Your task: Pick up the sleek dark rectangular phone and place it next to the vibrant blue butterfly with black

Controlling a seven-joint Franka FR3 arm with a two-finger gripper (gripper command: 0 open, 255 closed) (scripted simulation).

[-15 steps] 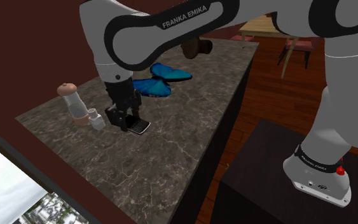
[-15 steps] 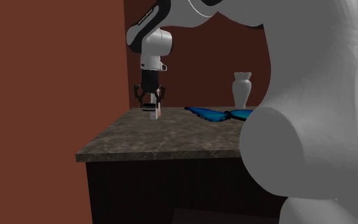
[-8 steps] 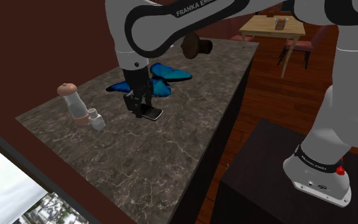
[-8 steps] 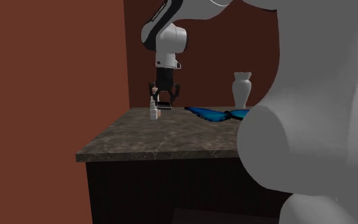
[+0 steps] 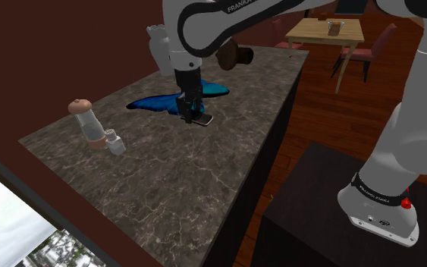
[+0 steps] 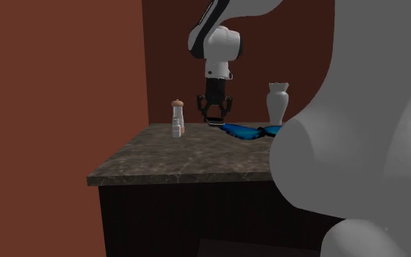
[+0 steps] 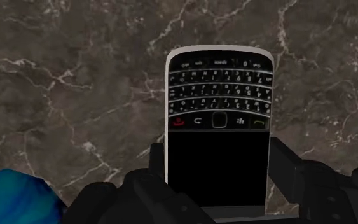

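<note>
A dark rectangular phone [image 7: 219, 114] with a keypad and a silver rim is clasped between the two black fingers [image 7: 154, 163] of my gripper [image 7: 219, 167]. In the shoulder view the gripper [image 5: 189, 112] holds the phone [image 5: 202, 120] just above the marble counter, right beside the near wing of the blue butterfly [image 5: 157, 102]. From the second exterior view the gripper [image 6: 215, 117] hangs at the butterfly's [image 6: 246, 131] left end. A blue wing tip [image 7: 12, 198] shows beside the gripper.
A tall grinder [image 5: 87, 121] and a small white shaker [image 5: 116, 143] stand near the counter's [image 5: 174, 174] left end. A white vase [image 5: 158, 45] and a brown object [image 5: 234, 54] sit at the far end. My stand [image 5: 333, 205] is at lower right.
The arm has carried the phone away from the grinder and shaker, across the counter toward the far end, and now holds it beside the butterfly.
</note>
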